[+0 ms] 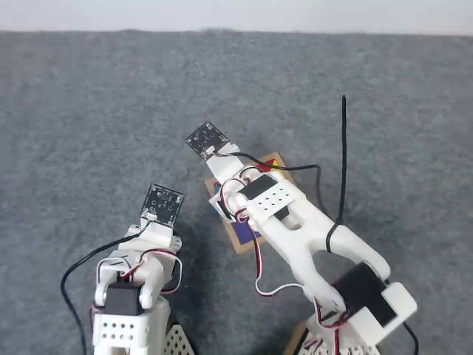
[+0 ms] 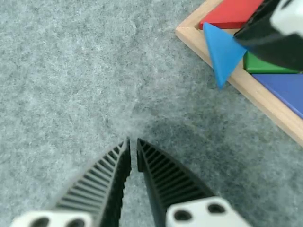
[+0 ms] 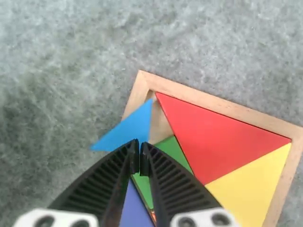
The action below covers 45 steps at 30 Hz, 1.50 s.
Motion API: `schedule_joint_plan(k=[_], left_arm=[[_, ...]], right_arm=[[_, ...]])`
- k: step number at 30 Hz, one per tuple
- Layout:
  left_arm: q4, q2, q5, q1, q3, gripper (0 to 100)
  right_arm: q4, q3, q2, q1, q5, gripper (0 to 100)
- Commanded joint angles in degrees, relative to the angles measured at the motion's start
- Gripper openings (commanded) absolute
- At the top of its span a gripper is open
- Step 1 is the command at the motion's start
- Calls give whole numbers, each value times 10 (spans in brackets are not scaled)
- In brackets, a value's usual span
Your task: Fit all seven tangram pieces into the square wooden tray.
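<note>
The square wooden tray (image 3: 213, 101) holds a large red triangle (image 3: 208, 137), a yellow triangle (image 3: 251, 189), a green piece (image 3: 165, 151) and a dark blue piece (image 3: 132, 208). A light blue triangle (image 3: 128, 130) lies tilted across the tray's rim, half on the carpet. My right gripper (image 3: 139, 144) is shut, its tips at that triangle's inner edge above the green piece. My left gripper (image 2: 132, 142) is shut over bare carpet, a short way from the tray (image 2: 258, 97) and the light blue triangle (image 2: 220, 49).
Grey carpet covers the table. In the high view the right arm (image 1: 295, 229) stretches over the tray (image 1: 241, 246) and hides most of it. The left arm (image 1: 140, 288) sits at the lower left. A black cable (image 1: 344, 163) runs behind the right arm.
</note>
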<state>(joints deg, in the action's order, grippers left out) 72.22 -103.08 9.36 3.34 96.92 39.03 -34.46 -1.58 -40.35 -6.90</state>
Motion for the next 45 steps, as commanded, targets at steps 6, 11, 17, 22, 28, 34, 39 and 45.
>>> schedule_joint_plan(k=[6,11,17,22,28,34,39,45], left_arm=[[2,-10,4,3,-6,22],[2,-10,4,3,-6,22],[2,-10,4,3,-6,22],[2,-10,4,3,-6,22],[2,-10,4,3,-6,22],[2,-10,4,3,-6,22],[2,-10,4,3,-6,22],[2,-10,4,3,-6,22]], right_arm=[[-36,30,8,-21,4,9],[-34,51,44,-19,4,9],[-33,56,54,7,0,9],[-33,56,58,42,-6,9],[-33,56,55,47,-28,9],[-4,61,-12,39,-1,9],[-16,40,-29,-5,4,9],[-29,58,26,-8,3,9]])
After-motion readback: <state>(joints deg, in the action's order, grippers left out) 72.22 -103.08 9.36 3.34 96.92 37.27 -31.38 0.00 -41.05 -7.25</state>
